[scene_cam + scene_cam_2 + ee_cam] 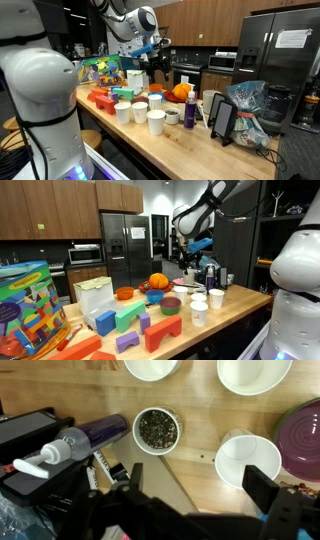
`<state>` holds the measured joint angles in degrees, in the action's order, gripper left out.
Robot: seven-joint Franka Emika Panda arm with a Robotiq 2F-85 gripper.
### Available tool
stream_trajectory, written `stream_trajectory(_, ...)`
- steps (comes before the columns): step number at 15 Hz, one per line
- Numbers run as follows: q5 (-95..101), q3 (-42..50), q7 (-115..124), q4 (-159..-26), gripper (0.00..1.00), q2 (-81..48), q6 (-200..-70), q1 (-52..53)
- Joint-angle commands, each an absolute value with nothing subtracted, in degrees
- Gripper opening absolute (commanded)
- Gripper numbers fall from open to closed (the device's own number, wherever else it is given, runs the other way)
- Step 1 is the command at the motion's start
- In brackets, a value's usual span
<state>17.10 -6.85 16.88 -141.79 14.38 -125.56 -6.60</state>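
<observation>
Spread wide and holding nothing, the gripper [200,490] hangs well above the desk [205,405], nearest the empty white cup [243,460] just beside the grain-filled cup [157,430], so any descent should centre on that rim, clear of the grains.

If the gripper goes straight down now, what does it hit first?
Likely the bare wooden counter, though the white cup sits close under one side of the gripper and its rim might be clipped; depth is unclear.
</observation>
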Motion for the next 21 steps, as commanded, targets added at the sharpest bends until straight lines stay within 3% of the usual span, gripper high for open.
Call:
stream_trajectory(1, 17.45, -5.51, 17.16, -141.69, 1.0, 14.34, -125.36, -5.2)
stream_trajectory(21, 18.29, -7.02, 14.08, -141.48, 1.0, 16.43, -125.09, -2.5)
